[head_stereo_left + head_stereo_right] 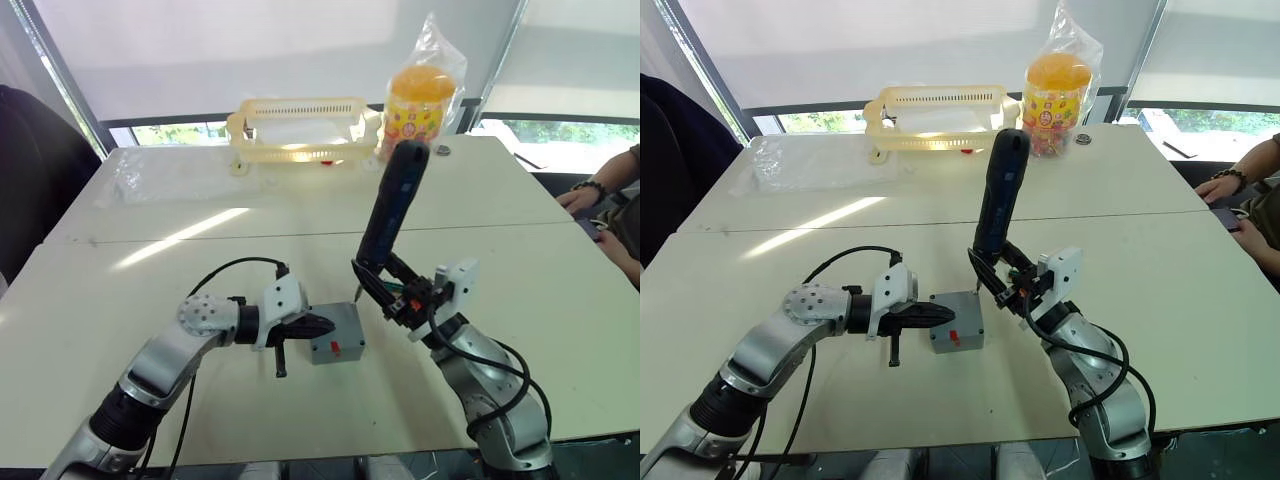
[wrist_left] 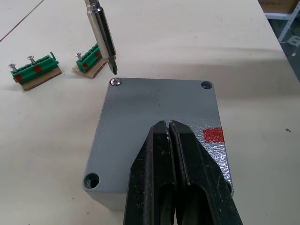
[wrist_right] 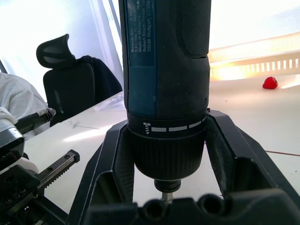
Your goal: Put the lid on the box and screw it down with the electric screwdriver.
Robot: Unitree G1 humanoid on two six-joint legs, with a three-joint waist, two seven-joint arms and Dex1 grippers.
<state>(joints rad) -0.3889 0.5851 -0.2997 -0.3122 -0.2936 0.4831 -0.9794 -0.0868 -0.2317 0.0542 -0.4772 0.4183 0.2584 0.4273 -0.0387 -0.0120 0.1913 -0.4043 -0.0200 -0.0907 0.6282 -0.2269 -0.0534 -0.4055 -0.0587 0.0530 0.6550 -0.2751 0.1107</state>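
Note:
The grey box (image 1: 345, 347), with a red mark on its side, stands on the table in front of me. The grey lid (image 2: 154, 101) lies flat on top of it. One corner of the lid has a screw (image 2: 116, 82) in it, and two other corner holes are empty. My left gripper (image 2: 168, 126) is shut, its tips resting on the lid. My right gripper (image 3: 171, 159) is shut on the electric screwdriver (image 1: 395, 205), which leans slightly. The screwdriver's bit (image 2: 105, 40) hangs just above that screw.
Two green terminal blocks (image 2: 35, 72) lie just beyond the box. A yellow basket (image 1: 300, 125) and a bagged snack jar (image 1: 420, 100) stand at the table's far edge. A clear plastic bag (image 1: 150, 180) lies far left. A person's hand (image 1: 585, 195) rests at the right edge.

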